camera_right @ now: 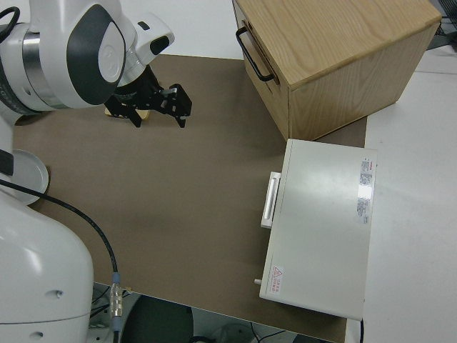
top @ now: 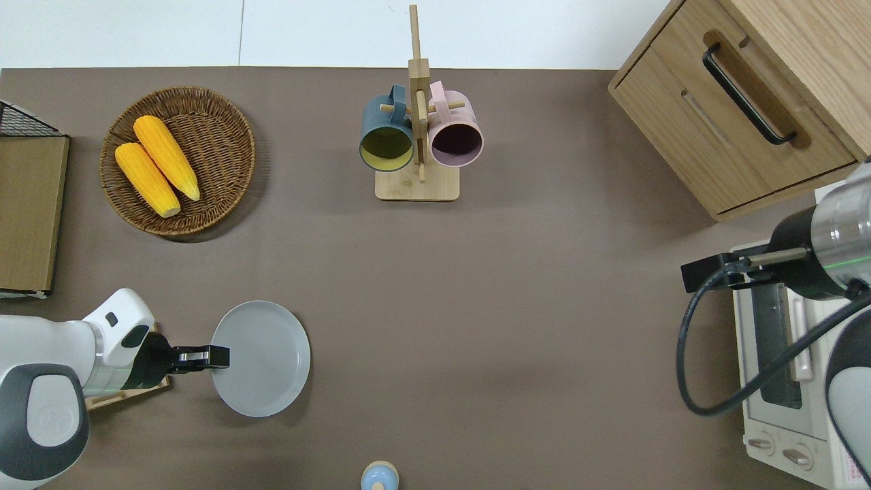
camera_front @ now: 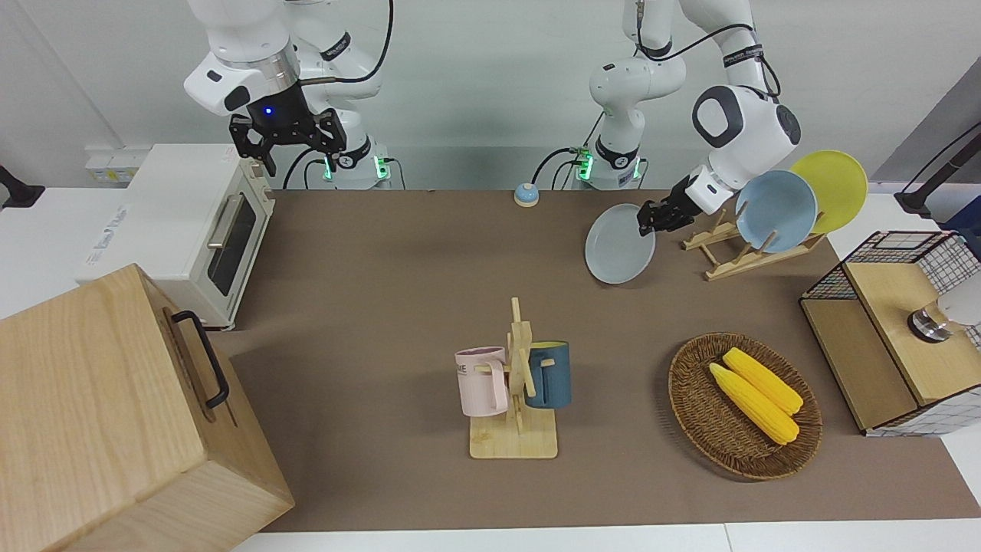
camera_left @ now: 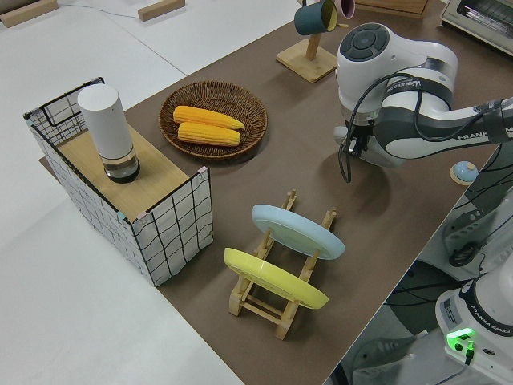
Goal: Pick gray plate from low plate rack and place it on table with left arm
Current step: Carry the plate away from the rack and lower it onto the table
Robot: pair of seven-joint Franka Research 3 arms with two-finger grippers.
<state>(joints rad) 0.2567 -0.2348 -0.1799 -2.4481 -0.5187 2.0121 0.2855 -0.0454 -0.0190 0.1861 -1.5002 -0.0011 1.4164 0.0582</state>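
My left gripper is shut on the rim of the gray plate. It holds the plate tilted and low over the brown table, beside the low plate rack on the side toward the right arm's end. In the overhead view the left gripper grips the plate at the edge nearest the rack. The rack holds a light blue plate and a yellow plate. My right gripper is open and empty; that arm is parked.
A mug stand with two mugs stands mid-table. A wicker basket with corn and a wire crate are at the left arm's end. A wooden cabinet and a toaster oven are at the right arm's end. A small bell sits by the robots.
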